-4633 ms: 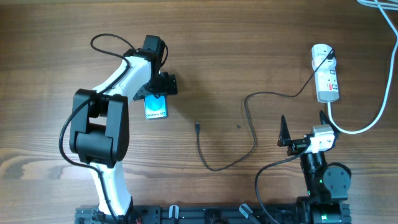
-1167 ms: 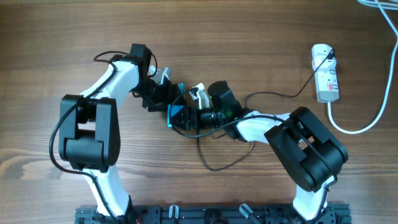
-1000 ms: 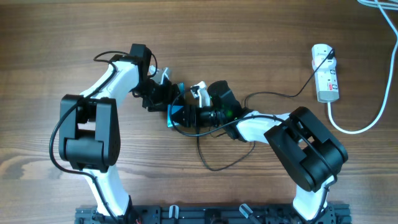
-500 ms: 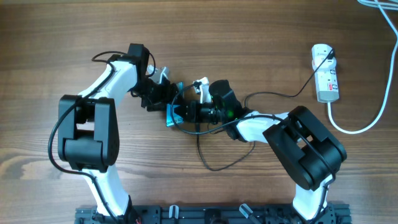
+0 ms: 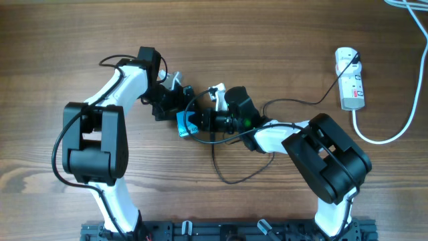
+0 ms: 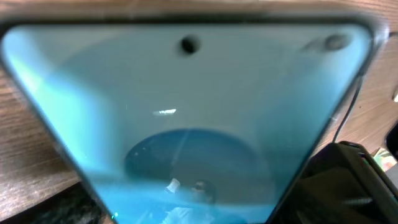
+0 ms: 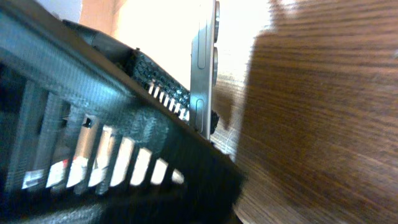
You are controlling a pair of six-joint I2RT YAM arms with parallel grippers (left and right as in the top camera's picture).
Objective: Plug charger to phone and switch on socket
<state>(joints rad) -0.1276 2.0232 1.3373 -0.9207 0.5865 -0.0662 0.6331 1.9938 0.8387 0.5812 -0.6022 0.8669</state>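
Observation:
The phone [image 5: 185, 124] shows as a small teal patch between the two arms at the table's middle. In the left wrist view the phone's screen [image 6: 186, 112] fills nearly the whole frame, and my left gripper's jaws show at the lower corners. My left gripper [image 5: 172, 102] sits just up-left of the phone. My right gripper [image 5: 199, 122] is pressed against the phone's right side and is shut; what it pinches is hidden. The right wrist view shows the phone's silver edge [image 7: 203, 68] upright beside a black ribbed finger. The charger [image 5: 231, 181] loops below the grippers, its tip hidden. The socket [image 5: 350, 80] lies at the far right.
A thick white cord [image 5: 401, 127] curves from the socket off the right edge. The charger's black cable runs from the socket leftward behind my right arm. Both arms crowd the table's middle, with bare wood around them.
The right gripper has closed and moved far left against the phone. The phone has shifted a little right and down. The left arm has edged left.

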